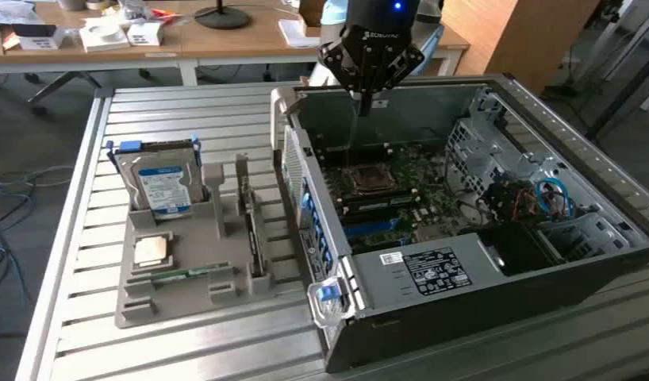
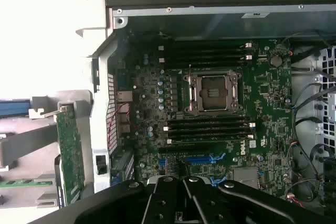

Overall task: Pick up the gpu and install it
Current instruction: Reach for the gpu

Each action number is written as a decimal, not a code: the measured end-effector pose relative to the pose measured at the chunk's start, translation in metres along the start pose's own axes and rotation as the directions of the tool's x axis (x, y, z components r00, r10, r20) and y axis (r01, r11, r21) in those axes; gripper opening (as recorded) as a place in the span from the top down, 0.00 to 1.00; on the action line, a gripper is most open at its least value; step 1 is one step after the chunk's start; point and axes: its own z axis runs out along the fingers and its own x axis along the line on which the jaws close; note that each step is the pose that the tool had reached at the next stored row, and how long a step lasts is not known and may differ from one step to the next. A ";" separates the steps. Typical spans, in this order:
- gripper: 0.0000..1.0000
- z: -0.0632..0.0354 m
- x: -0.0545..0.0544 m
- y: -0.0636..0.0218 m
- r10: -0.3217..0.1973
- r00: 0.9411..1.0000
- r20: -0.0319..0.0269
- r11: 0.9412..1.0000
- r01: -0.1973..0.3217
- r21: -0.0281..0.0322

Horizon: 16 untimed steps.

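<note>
The gpu [image 1: 254, 238] is a thin card standing on edge in a grey holder [image 1: 187, 298], at the exterior view's left of the open computer case [image 1: 578, 151]. The wrist view shows the gpu [image 2: 70, 150] edge-on, just outside the case wall. My gripper [image 1: 364, 109] hangs over the far part of the case, above the motherboard [image 1: 409, 190]. Its fingers are shut with nothing between them. In the wrist view the gripper [image 2: 184, 182] sits over the blue slots [image 2: 202, 159], near the empty processor socket [image 2: 212, 92].
The holder also carries a silver hard drive [image 1: 163, 186] with a blue label, a small square chip [image 1: 152, 250] and a green memory stick [image 1: 182, 275]. Cables [image 1: 547, 198] and drive bays crowd the case at the exterior view's right. A wooden desk [image 1: 229, 40] stands behind.
</note>
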 end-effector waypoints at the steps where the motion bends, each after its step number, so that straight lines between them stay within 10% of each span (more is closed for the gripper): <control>1: 0.89 0.0000 0.000 0.0000 0.000 1.000 0.000 1.000 0.000 0.000; 16: 0.89 -0.0002 0.007 -0.0006 0.000 1.000 0.000 1.000 0.000 0.000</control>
